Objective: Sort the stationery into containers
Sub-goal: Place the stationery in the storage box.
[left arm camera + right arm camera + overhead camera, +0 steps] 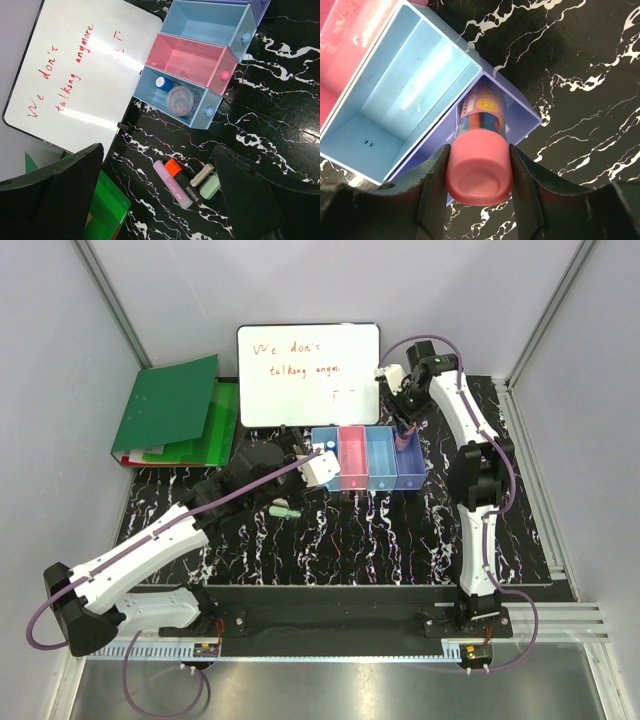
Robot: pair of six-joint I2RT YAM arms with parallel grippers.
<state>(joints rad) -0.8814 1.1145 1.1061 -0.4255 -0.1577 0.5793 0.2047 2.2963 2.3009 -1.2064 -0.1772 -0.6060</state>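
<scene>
The containers [367, 458] are four joined bins: light blue, pink, light blue, purple. My right gripper [479, 150] is shut on a pink-capped clear tube [479, 170] whose lower end stands tilted inside the purple bin [522, 117]; it hangs above that bin's far end in the top view [405, 430]. My left gripper [157, 150] is open and empty above a pink highlighter [171, 184], an orange-capped black highlighter [182, 177], a beige stick [202, 175] and a pale green piece [210, 186] on the table. The near light blue bin [207, 112] holds a blue-capped bottle [163, 83] and a clear round box [182, 100].
A whiteboard with red writing [308, 375] stands behind the bins, close to the left gripper [268, 462]. A big green folder [170, 405] lies at the back left, its corner beside the left finger [107, 210]. The pink bin [190, 60] and the second light blue bin [405, 100] hold nothing.
</scene>
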